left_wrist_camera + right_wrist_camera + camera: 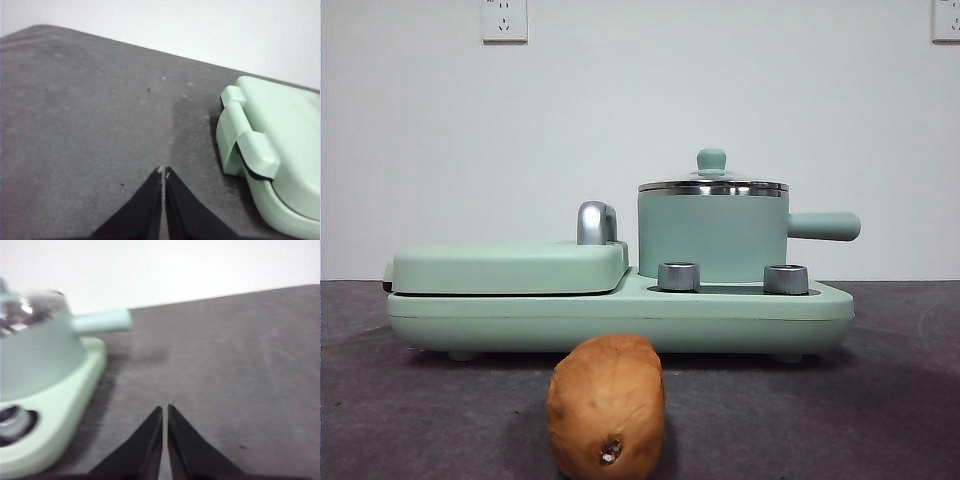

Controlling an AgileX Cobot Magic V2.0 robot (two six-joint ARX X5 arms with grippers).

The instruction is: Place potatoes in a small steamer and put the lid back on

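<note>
in front of the lidded steamer [712,235], a potato [607,405]; both pincers pressed closed, empty

Only the two grippers of the robot showed, each in its own wrist view; the front view caught no part of either arm. The left gripper [164,172] had two matte black jaws, each a long wedge that broadened toward its base and narrowed to a fine point. Each tip was plain black. The right gripper [165,409] looked the same: two plain black wedge-shaped jaws with smooth, flat faces and thin pointed ends. No cables, screws, labels or printed markings could be made out on either pair
</note>
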